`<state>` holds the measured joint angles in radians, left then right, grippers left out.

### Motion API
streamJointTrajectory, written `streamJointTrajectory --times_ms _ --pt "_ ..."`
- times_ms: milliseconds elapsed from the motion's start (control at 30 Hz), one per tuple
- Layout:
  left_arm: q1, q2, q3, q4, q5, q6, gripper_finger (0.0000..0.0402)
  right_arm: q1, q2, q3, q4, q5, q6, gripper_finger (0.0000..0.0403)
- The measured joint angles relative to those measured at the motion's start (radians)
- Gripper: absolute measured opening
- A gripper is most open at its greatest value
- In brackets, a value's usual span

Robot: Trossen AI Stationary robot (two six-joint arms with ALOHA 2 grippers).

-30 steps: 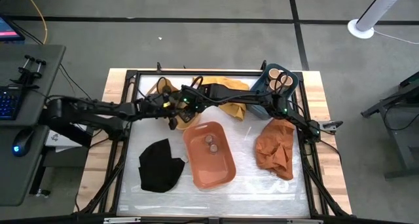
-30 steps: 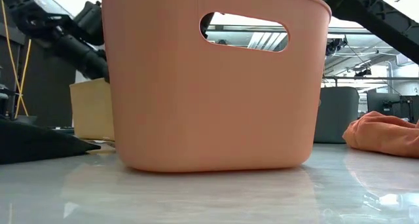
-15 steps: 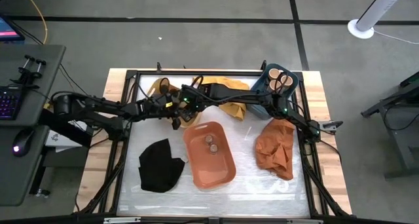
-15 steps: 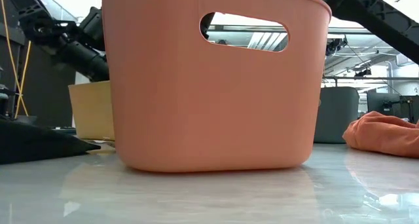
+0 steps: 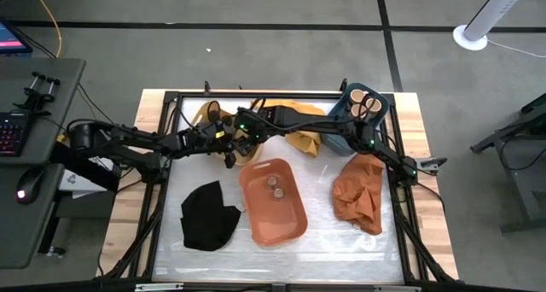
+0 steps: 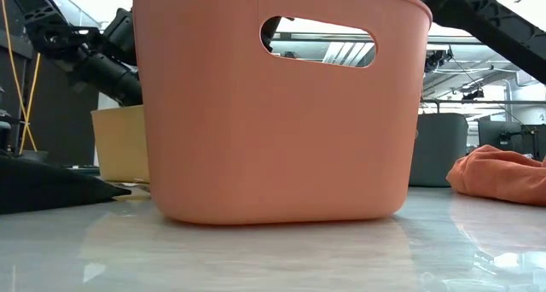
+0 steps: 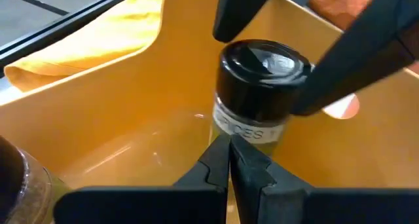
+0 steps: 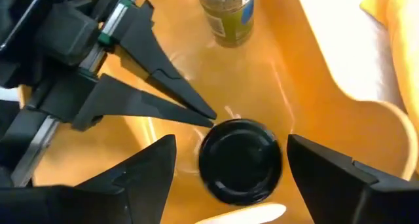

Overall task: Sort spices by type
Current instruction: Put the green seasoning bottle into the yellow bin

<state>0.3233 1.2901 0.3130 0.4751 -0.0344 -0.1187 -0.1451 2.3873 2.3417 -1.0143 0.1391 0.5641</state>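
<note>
A black-lidded spice jar (image 7: 260, 86) with a pale label stands upright inside the yellow tub (image 7: 118, 112). My right gripper (image 8: 229, 152) is open above it, one finger on each side of the black lid (image 8: 241, 160). My left gripper (image 7: 229, 155) is shut, its tips level at the jar's label. A second jar (image 8: 226, 14) with brownish-green contents stands on the tub floor nearby. In the high view both grippers meet over the yellow tub (image 5: 205, 114) at the table's far left. Two jars (image 5: 275, 186) sit in the orange tub (image 5: 286, 224). Tan-topped jars (image 5: 363, 104) fill the blue tub (image 5: 341, 138). My left gripper points its shut fingertips (image 7: 226, 145) level at the label (image 7: 252, 127) on the jar's side; I cannot tell whether they touch it. My right gripper comes from above with its fingers (image 8: 154, 165) astride the lid; a gap shows on one side, and I cannot tell whether the other finger touches.
A yellow cloth (image 5: 300, 130) lies beside the yellow tub, an orange cloth (image 5: 358, 198) at the right and a black cloth (image 5: 209, 215) near left. In the low view the orange tub (image 6: 281, 113) blocks most of the scene. Bare table shows along the near edge.
My left arm's rear links have shifted a little, while both grippers have stayed inside the yellow tub by the black-lidded jar.
</note>
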Motion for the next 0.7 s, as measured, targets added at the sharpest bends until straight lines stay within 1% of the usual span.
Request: streamJointTrajectory --times_ms 167,300,367,467,600,700 --pt "0.022 -0.047 -0.003 -0.025 -0.03 0.015 0.0 -0.005 -0.023 0.009 0.001 0.01 -0.041 0.0287" --pt "0.073 -0.137 -0.003 -0.079 -0.034 0.043 0.0 -0.007 -0.055 0.014 0.014 0.056 -0.049 0.0287" --pt "0.102 -0.194 -0.003 -0.136 -0.036 0.053 0.0 -0.012 -0.063 0.015 0.019 0.07 -0.057 0.0287" --pt "0.138 -0.286 -0.002 -0.185 -0.04 0.049 0.0 -0.019 -0.07 0.015 0.017 0.06 -0.076 0.0287" --pt "0.163 -0.414 0.022 -0.25 -0.042 0.02 0.0 -0.027 -0.072 0.015 0.02 0.007 -0.099 0.0284" --pt "0.162 -0.509 0.067 -0.307 -0.042 0.001 0.0 -0.028 -0.072 0.015 0.021 -0.015 -0.101 0.0264"
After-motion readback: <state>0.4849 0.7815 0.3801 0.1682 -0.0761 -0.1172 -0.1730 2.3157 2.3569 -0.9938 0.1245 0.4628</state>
